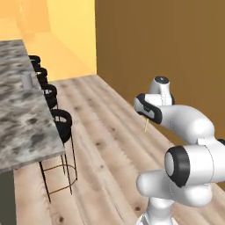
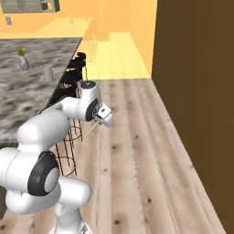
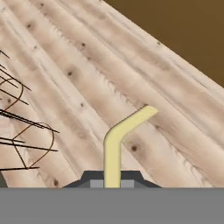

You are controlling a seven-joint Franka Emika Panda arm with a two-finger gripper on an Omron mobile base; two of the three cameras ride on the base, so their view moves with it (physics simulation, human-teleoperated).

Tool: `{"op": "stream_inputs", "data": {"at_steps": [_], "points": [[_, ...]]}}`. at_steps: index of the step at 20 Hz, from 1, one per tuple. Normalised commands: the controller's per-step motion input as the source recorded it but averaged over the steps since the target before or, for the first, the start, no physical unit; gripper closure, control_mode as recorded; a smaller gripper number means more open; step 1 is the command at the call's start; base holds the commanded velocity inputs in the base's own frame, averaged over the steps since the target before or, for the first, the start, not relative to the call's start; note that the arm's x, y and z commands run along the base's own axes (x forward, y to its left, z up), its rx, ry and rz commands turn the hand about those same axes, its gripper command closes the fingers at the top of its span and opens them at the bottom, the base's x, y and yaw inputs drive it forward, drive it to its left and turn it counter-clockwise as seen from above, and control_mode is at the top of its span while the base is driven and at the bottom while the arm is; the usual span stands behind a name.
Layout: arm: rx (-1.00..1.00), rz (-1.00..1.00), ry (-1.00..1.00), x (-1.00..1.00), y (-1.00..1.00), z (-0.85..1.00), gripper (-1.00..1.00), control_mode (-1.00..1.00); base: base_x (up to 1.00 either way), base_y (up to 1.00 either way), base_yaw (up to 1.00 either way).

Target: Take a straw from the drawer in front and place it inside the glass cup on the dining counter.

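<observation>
Fingers at the bottom of the hand view are closed on the straw (image 3: 114, 151), which rises from between them and bends off to one side near its far end. From the base views we see its pale tip poking out below the gripper (image 2: 98, 119), over bare wood floor (image 3: 65, 74).

Beyond the fingers, wire stools (image 2: 68, 151) line the edge of the counter (image 1: 22, 118), and the cup (image 1: 27, 80) stands well apart from us, far along the slab. A small vase (image 2: 23, 63) sits near it.

We judge the straw is fetched and the carry to the cup is the step in hand. To do it well we should keep the grip firm, lift the gripper above the counter edge before swinging over, turn the straw upright above the cup, and lower its free end inside the rim before letting go, minding the bend
</observation>
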Motion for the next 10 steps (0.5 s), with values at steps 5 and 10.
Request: {"op": "stream_inputs", "data": {"at_steps": [5, 10], "points": [[0.0, 0.0, 0.0, 0.0, 0.0, 0.0, 1.0, 1.0, 1.0, -0.96, 0.36], [0.0, 0.0, 0.0, 0.0, 0.0, 0.0, 1.0, 1.0, 1.0, -0.79, 0.18]]}}
